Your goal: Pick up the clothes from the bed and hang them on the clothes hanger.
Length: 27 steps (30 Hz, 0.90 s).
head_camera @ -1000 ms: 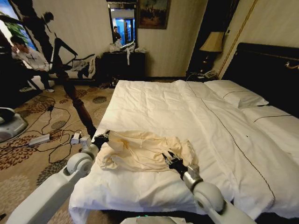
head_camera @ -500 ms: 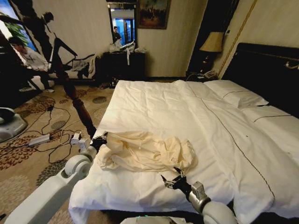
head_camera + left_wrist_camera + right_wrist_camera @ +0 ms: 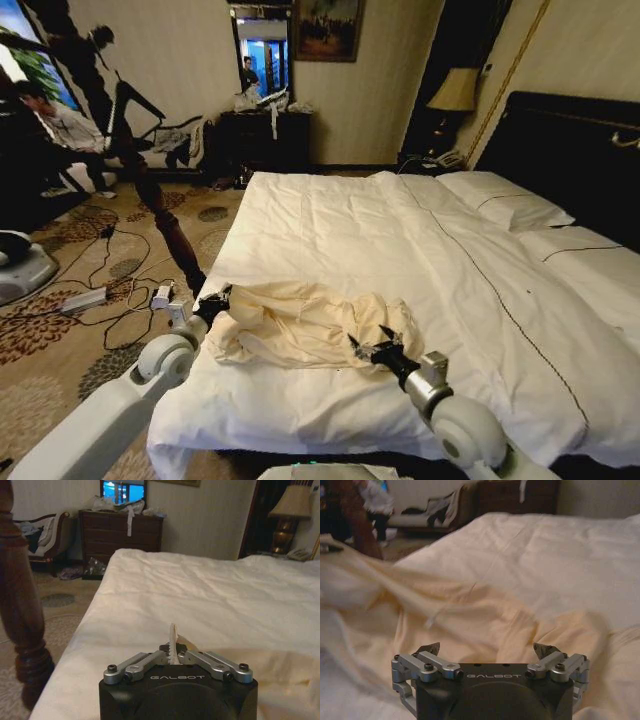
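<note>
Across bed (image 3: pixel 400 230), clothes (image 3: pixel 300 325) lengthwise between left gripper (image 3: pixel 213 300), right gripper (image 3: pixel 372 345)

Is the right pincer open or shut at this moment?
Open. The right pincer shows its two fingertips spread wide apart, nothing between them, poised at the edge of the cream shirt.
</note>
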Available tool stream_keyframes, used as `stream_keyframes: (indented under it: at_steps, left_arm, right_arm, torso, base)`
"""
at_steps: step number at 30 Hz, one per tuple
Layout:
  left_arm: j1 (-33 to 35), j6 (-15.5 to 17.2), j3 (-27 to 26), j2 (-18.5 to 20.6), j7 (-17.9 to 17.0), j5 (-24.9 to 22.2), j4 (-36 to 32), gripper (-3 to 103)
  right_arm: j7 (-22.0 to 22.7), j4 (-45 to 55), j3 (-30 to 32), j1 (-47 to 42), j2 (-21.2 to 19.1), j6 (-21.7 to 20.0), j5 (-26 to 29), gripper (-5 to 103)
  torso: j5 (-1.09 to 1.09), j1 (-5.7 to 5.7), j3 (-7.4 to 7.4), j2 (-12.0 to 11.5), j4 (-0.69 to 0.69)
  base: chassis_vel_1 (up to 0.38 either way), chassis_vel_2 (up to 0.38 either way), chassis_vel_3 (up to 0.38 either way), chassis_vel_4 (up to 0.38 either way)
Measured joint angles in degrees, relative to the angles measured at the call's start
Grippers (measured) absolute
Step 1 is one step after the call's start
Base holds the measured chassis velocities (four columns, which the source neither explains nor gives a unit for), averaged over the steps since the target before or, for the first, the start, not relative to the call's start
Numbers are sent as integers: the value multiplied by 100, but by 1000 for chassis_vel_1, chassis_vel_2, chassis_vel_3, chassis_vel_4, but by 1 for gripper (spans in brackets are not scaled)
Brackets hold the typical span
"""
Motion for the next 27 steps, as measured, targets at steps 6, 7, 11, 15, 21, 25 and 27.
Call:
stream_keyframes:
  at_steps: [6, 7, 11, 15, 21, 25, 27]
  left_arm:
    - [459, -188, -252, -162, 292, 246, 168, 0]
    - [471, -194, -263, -188, 298, 249, 180, 0]
    - [436, -202, -273, -242, 304, 238, 190, 0]
    - [373, -204, -243, -255, 304, 223, 200, 0]
    - [329, -204, -198, -293, 302, 216, 224, 0]
    - [328, -204, -202, -292, 302, 204, 224, 0]
    - [342, -204, -229, -282, 302, 185, 210, 0]
  right_arm:
    - [141, -813, -865, 712, 349, -40, -336, 100]
    - [172, -925, -943, 765, 425, -40, -422, 100]
    - [339, -1250, -1071, 860, 602, -25, -547, 100]
    - [400, -1349, -1060, 852, 564, -2, -605, 101]
    - [435, -1405, -977, 815, 419, 3, -560, 74]
    - [436, -1459, -974, 812, 362, 10, -574, 63]
    - [427, -1497, -973, 791, 302, 47, -629, 58]
  torso:
    - [-1, 0, 0, 0, 3]
    - [-1, 0, 0, -1, 2]
    - [0, 0, 1, -1, -1]
    - [0, 0, 0, -1, -1]
    - [0, 0, 0, -1, -1]
    - [0, 0, 0, -1, 0]
    - [0, 0, 0, -1, 0]
  base:
    - [0, 0, 0, 0]
    - [0, 0, 0, 0]
    - [0, 0, 0, 0]
    - [0, 0, 0, 0]
    - [0, 0, 0, 0]
    - [0, 0, 0, 0]
    - [0, 0, 0, 0]
